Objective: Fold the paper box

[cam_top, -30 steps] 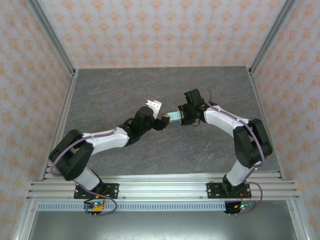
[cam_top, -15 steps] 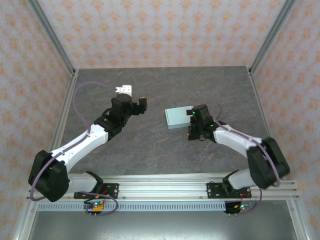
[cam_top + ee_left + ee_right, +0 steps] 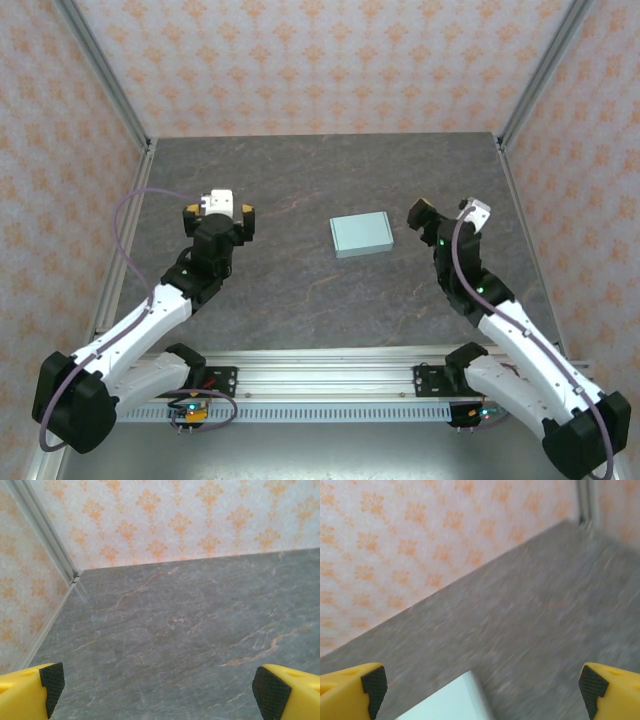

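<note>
Paper box [image 3: 361, 235]: lying flat on worktop [image 3: 300, 170], touching neither gripper.
Left gripper [image 3: 218, 212]: hovering well left of it, jaws gaping.
Right gripper [image 3: 447, 215]: hovering near its right, jaws gaping.

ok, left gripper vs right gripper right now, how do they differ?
Distance: the right gripper sits closer to the paper box than the left gripper.
Aim: the right wrist camera catches a corner of the box between its fingers, while the left gripper faces the table toward its far left corner.
Shared: both are open and holding nothing, with the box lying flat between them.
</note>
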